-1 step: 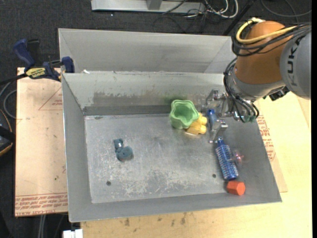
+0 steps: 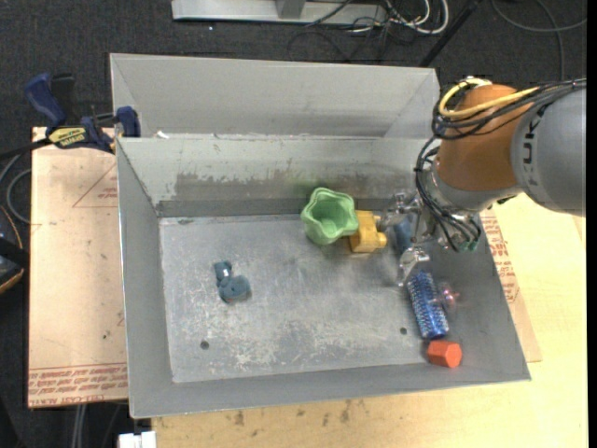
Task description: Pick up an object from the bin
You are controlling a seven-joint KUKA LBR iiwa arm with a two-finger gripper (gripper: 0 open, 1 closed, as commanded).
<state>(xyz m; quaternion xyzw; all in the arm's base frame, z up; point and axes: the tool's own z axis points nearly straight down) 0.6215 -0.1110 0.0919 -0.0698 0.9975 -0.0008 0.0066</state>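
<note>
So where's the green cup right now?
Camera view: the green cup sits at the foot of the bin's back wall, right of centre, with the yellow block directly to its right.

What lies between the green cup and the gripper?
In the camera view, a yellow block lies there, close against the right side of the green cup, with the gripper just beyond it.

We see a green cup [image 2: 328, 216] with a wavy rim, standing mouth up toward the back. Well apart from it, at the left, lies a small grey-blue piece [image 2: 229, 284] whose kind we cannot tell. An orange-red block [image 2: 445, 353] sits near the front right corner.
</note>
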